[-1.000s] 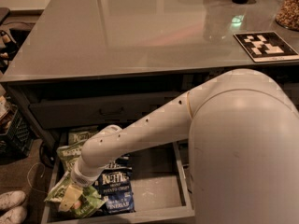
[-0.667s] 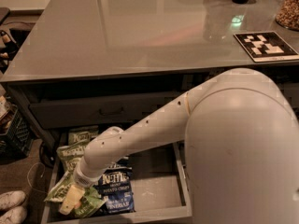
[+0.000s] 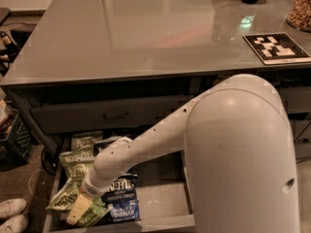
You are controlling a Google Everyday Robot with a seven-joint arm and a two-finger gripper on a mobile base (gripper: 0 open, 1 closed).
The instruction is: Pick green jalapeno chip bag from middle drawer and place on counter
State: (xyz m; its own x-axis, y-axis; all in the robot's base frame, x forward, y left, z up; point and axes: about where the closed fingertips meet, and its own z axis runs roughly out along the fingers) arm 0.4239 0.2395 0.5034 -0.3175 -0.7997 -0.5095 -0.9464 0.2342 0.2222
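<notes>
Tool [image 3: 78, 210] is low in the middle drawer [image 3: 160, 198], right on the green jalapeno chip bag [image 3: 60, 200]. The bag lies crumpled beneath the tool, spreading to either side. Tool state: cannot tell. Bench [image 3: 146, 38] is well above the tool.

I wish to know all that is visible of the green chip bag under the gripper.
The green jalapeno chip bag is light green and crinkly, like foil. It lies tilted at the front left of the middle drawer, partly hidden by the gripper, which rests on it. A dark blue bag lies against its right side; other green bags lie behind it.
</notes>
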